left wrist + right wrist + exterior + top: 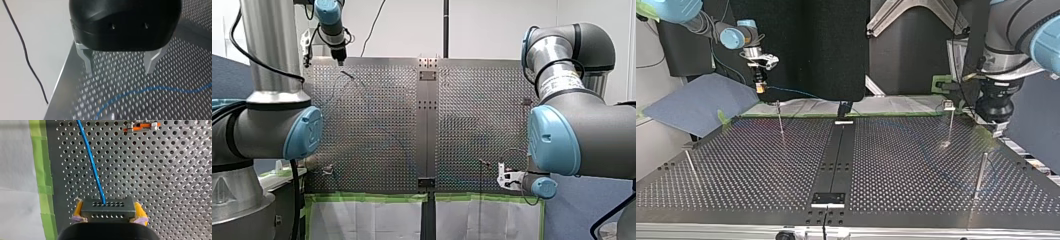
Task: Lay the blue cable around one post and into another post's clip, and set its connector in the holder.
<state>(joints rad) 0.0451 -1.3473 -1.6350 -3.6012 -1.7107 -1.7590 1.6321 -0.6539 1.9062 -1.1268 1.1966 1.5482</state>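
My right gripper (pixel 108 206) is closed on the dark connector (pixel 107 214). Its yellow pads press against the block's two short ends, so the block sits square across the jaws with its cable face pointing away from the wrist. I judge this hold fixes the connector's orientation for seating and lets the blue cable (pixel 93 170) trail freely ahead. The cable leaves the middle of the connector and runs straight out over the perforated bench (pixel 165 185). It passes beside an orange-and-metal clip (pixel 141 126) without touching it. The gripper hangs above the bench just inside the edge lined with green tape (pixel 41 170). In the top view it is clear of the surface, with the cable drooping away from it toward the bench.

My left gripper (pixel 120 62) stands wide open, its metal fingers (pixel 152 61) well apart with nothing between them. It hovers over the bench close to the opposite edge, near a corner. The cable lies in a loose curve on the surface ahead of and below the fingertips, touching neither. Standing open there reads as readiness to pin or guide the slack. A thin black wire (pixel 25 57) hangs beside the bench edge, apart from the work.

As far as I can tell the cable rounds no post yet, so the routing seems barely begun. I cannot tell which fixture is the holder.
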